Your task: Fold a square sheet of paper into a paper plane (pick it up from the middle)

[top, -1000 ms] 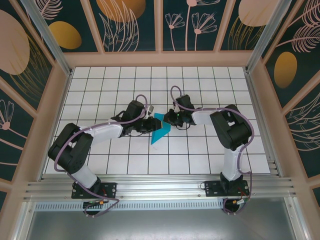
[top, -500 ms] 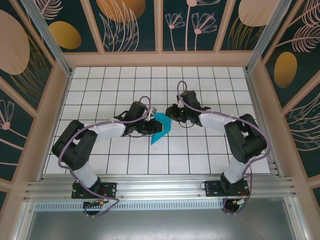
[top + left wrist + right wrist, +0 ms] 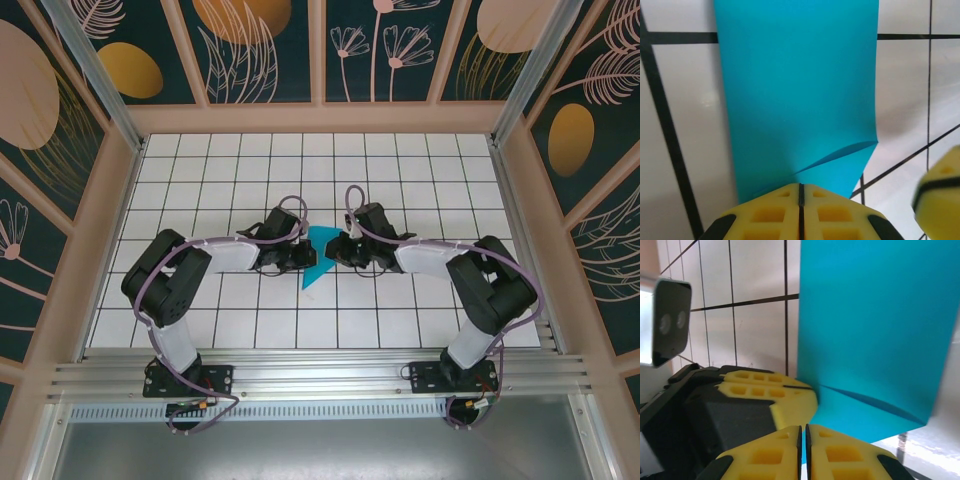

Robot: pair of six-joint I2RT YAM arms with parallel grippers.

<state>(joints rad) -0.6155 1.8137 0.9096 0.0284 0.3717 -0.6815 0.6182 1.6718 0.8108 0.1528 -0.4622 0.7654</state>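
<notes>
Right at the middle of the table, two claws meet nose to nose on one piece of paper. I think they are part-way through the folding. The sheet already has a bend in it, but it does not look like a plane yet. The next move, I guess, needs both claws to hold tight and move together. That way the thin paper can be bent over and pressed flat without tearing or slipping out.

The left claw (image 3: 801, 192) is squeezed shut, its two yellow pads pressed together with no gap. The near edge of the teal paper (image 3: 800, 90) looks pinched between them. The right claw (image 3: 803, 432) is open a crack, with a sliver of teal showing between its pads, and it faces the same paper from the other side. The two claws sit just beside each other.

Going outward, the paper has one small flap folded across near the pinched edge. I cannot tell if its far end rests on the tiles. From above, its lower tip points toward the near side of the white tiled table (image 3: 200, 180).
</notes>
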